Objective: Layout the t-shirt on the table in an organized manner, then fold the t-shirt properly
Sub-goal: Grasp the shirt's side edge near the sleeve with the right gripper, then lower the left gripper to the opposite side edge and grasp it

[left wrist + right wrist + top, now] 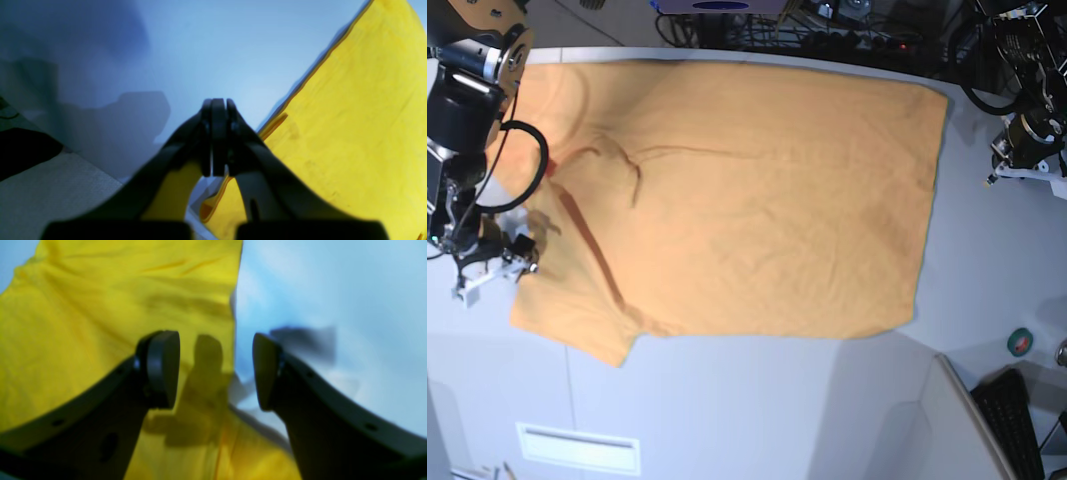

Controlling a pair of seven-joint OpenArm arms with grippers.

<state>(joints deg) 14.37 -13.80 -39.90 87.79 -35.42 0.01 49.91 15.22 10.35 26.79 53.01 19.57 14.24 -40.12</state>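
The t-shirt (747,190) is lying flat on the desk (757,400); right hand (215,370) is standing apart over its edge, left hand (218,133) together, empty. Folding likely calls for gripping that edge.

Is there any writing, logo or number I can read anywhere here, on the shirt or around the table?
None can be read.
The t-shirt shows only plain orange fabric; no print is visible.
The round green thing at the table edge is too small to read.
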